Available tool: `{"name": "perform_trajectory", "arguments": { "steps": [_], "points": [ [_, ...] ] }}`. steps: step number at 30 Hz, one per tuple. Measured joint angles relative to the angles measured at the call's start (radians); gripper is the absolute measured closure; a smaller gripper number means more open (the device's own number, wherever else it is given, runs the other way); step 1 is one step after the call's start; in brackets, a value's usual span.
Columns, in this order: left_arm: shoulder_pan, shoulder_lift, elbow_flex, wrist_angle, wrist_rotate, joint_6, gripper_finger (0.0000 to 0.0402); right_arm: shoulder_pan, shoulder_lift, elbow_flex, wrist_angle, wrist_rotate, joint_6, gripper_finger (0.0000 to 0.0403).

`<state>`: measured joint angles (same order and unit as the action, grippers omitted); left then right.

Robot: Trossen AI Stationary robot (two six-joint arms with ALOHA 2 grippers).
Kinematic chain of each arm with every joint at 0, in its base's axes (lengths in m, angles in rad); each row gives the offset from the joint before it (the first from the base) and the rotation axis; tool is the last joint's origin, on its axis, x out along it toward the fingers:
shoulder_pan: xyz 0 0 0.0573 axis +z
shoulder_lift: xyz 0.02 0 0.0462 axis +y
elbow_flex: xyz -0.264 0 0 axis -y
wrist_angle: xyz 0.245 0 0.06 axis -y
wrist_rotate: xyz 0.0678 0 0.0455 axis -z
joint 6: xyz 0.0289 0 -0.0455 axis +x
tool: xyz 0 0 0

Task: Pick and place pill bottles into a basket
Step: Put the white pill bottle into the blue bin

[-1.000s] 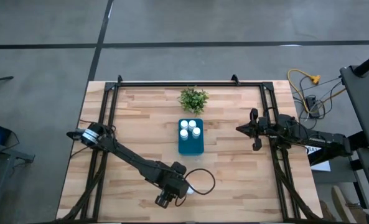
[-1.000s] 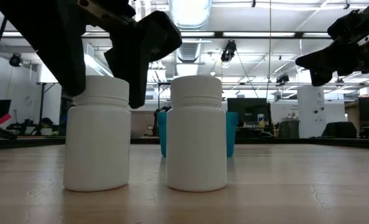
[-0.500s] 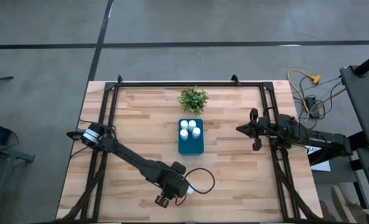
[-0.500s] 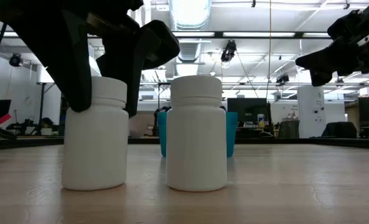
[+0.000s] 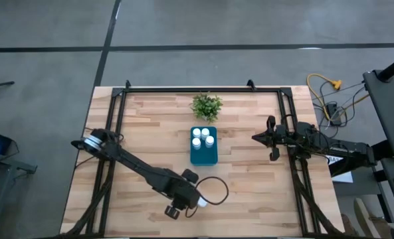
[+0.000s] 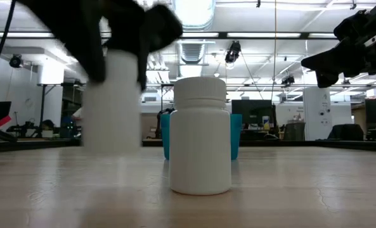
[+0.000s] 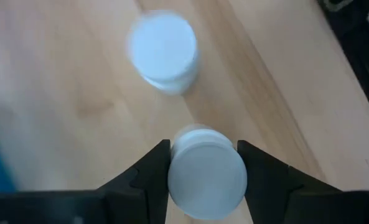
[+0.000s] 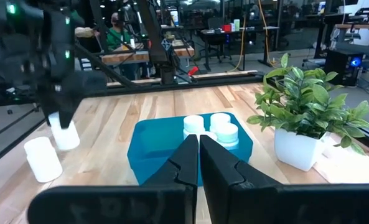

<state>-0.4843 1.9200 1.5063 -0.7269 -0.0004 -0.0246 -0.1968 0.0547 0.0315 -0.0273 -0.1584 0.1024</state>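
step: pick. You have one pill bottle in hand, lift looks under way, place not yet done.
left gripper: at about 6 o'clock on the surface in the high view, near the front edge. Fingers clamp the held bottle on both sides, just below its cap.
held bottle: in the low view it reads blurred, its base seemingly clear of the surface; can't confirm from the other views.
second bottle: upright on the surface, just beside the held one, untouched. In the left wrist view it sits beyond the fingers, apart from them.
basket: teal, centre of the surface, roughly 1 o'clock from your left gripper, well apart from it. Four bottles already inside, bunched at the end toward the plant; near end is free.
plant: just past the basket at 12 o'clock. Keep clear of the leaves.
right gripper: parked at 3 o'clock, off to the side of the basket, fingers closed on nothing.
count: I see six bottles in all. A seventh isn't visible here.
next move: my read, raise until the base clears the basket rim, carry toward 1 o'clock, come down over the free near end, then release. Watch the second bottle as you leave; it's close enough to clip.
risk: grip sits high on the bottle, so it could swing if you move fast.
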Motion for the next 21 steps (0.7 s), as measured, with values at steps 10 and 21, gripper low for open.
{"name": "perform_trajectory", "arguments": {
  "steps": [10, 21],
  "points": [
    [0.038, -0.202, -0.002, 0.011, -0.218, 0.138, 0.0257, 0.000, 0.001, 0.000, 0.000, 0.000, 0.001, 0.0394],
    [0.284, -0.270, -0.028, 0.014, -0.110, 0.260, 0.0257, 0.000, 0.007, 0.000, 0.000, 0.000, 0.003, 0.0394]
  ]
}}
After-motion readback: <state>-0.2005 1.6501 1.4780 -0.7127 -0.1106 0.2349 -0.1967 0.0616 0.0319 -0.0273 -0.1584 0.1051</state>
